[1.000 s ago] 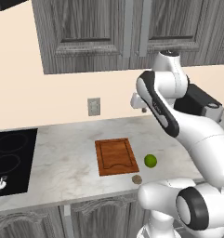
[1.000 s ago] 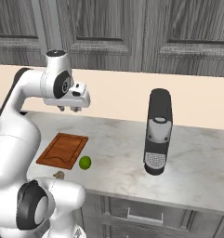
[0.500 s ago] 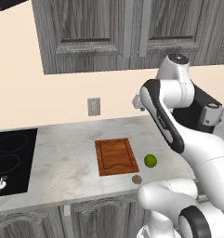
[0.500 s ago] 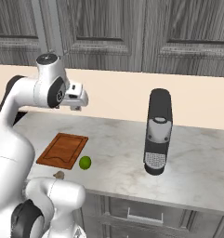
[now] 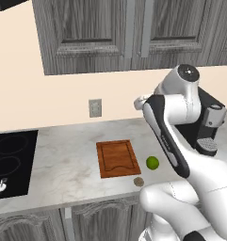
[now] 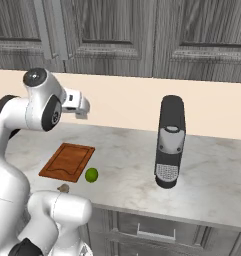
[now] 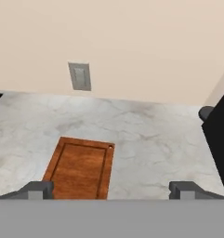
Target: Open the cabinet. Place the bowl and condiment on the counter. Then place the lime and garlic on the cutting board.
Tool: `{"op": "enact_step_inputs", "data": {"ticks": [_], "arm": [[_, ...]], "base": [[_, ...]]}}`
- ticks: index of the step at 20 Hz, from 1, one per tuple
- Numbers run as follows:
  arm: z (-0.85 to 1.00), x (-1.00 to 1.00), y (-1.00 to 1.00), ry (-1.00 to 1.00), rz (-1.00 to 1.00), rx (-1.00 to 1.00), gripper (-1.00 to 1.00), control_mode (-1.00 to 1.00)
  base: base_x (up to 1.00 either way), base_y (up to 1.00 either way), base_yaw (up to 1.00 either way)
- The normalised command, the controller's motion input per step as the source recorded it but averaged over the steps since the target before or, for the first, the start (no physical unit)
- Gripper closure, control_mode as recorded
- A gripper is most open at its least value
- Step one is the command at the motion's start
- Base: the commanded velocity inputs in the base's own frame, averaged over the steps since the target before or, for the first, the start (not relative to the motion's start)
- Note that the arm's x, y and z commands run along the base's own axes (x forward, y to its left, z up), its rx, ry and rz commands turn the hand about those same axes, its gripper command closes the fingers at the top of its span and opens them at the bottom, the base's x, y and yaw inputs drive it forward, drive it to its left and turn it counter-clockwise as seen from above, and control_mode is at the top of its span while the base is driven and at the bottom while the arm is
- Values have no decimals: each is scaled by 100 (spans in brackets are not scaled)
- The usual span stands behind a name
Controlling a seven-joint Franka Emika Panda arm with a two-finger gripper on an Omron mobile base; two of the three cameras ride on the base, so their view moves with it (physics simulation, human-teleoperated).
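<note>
The cabinet (image 5: 91,33) (image 6: 107,35) hangs above the counter (image 5: 63,160) (image 6: 127,165) (image 7: 146,135) with its dark grey doors shut. Bowl and condiment are out of view. The reddish-brown cutting board (image 5: 117,157) (image 6: 68,161) (image 7: 81,169) lies bare on the stone. Just right of it sits the green lime (image 5: 152,163) (image 6: 91,175), and the brownish garlic (image 5: 139,181) (image 6: 63,188) rests nearer the front edge. My gripper (image 6: 84,107) (image 7: 111,190) hovers high over the board, facing the wall, open and holding nothing.
A black coffee machine (image 5: 209,127) (image 6: 169,142) (image 7: 218,139) stands on the counter right of the lime. A black cooktop (image 5: 11,160) takes up the counter's left end. A wall outlet (image 5: 95,108) (image 7: 79,76) sits behind the board.
The arm's elbow has drawn back, away from the wall, while the hand stayed above the board. Lime, garlic and board lie where they were.
</note>
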Motion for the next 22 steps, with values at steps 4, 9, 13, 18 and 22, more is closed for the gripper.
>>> {"op": "enact_step_inputs", "data": {"ticks": [4,9,13,18,22], "arm": [[40,-3,38,-12,-6,0,-100,-100],[45,-1,39,-7,-7,0,-100,-100],[43,0,33,-5,-2,0,-100,-100],[43,0,18,-5,0,0,-100,-100],[47,0,18,-7,-2,0,-100,-100]], "base": [[0,0,0],[0,0,0],[0,0,0],[0,0,0],[0,0,0]]}}
